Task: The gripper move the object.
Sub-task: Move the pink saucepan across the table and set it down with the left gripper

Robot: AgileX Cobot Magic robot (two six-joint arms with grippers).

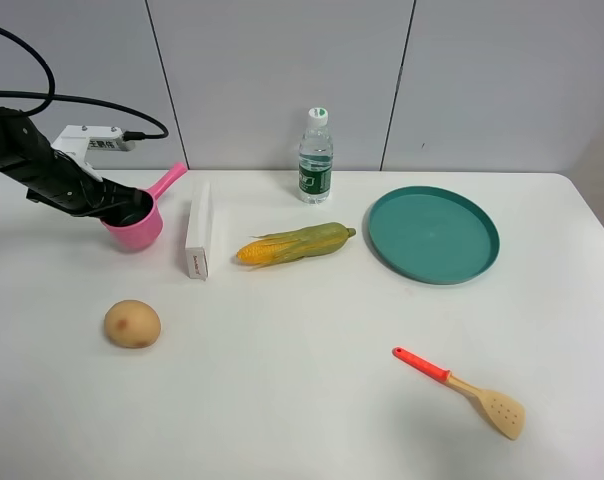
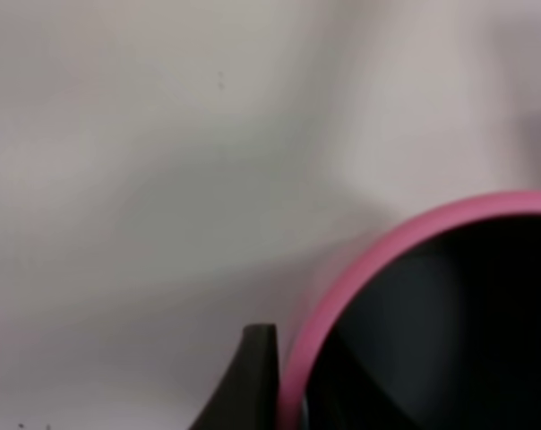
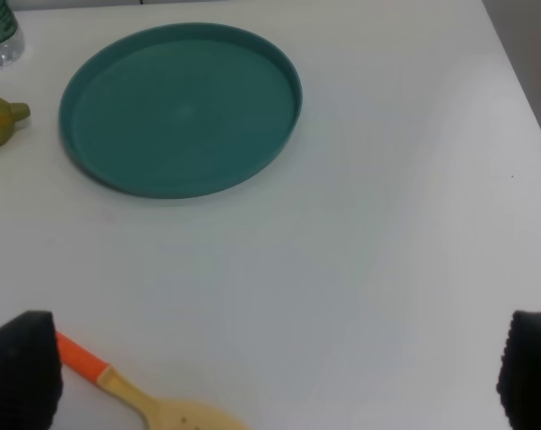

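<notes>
Thing to move: the pink saucepan point(image 1: 142, 232), which is in the back left part of the table point(image 1: 312, 400), near the left edge and not far from the back edge.
Left gripper: the left gripper point(image 1: 132, 205) comes in from the left edge and its tip goes down into the mouth of the saucepan. Its jaws are together on the wall of the saucepan. In the left wrist view one dark finger point(image 2: 257, 367) stands just outside the pink rim point(image 2: 405, 237), and the other is lost in the dark inside.
Key relation: the saucepan lies directly at the tip of the left gripper, touching it, so there is no gap left to close before moving.
Long axis: the handle point(image 1: 168, 181) points away from the arm, toward the back edge and a little toward the right edge. The grip is on the rim at the opposite side, not on the handle.
Contact with table: I cannot tell whether the saucepan rests on the table or is already a little above it.
Right gripper: the right gripper point(image 3: 275, 372) has its pads wide apart and holds nothing. It hangs over the right part of the table, near the green plate point(image 3: 181, 107) and the spatula point(image 3: 136, 394).
Nearer arm: clearly the left one; the right one is well apart from the saucepan.
Nearest neighbour: the white box point(image 1: 198, 230) stands just beside the saucepan on the side toward the right edge. In my judgement, a move in that direction needs to go over it or around it.
</notes>
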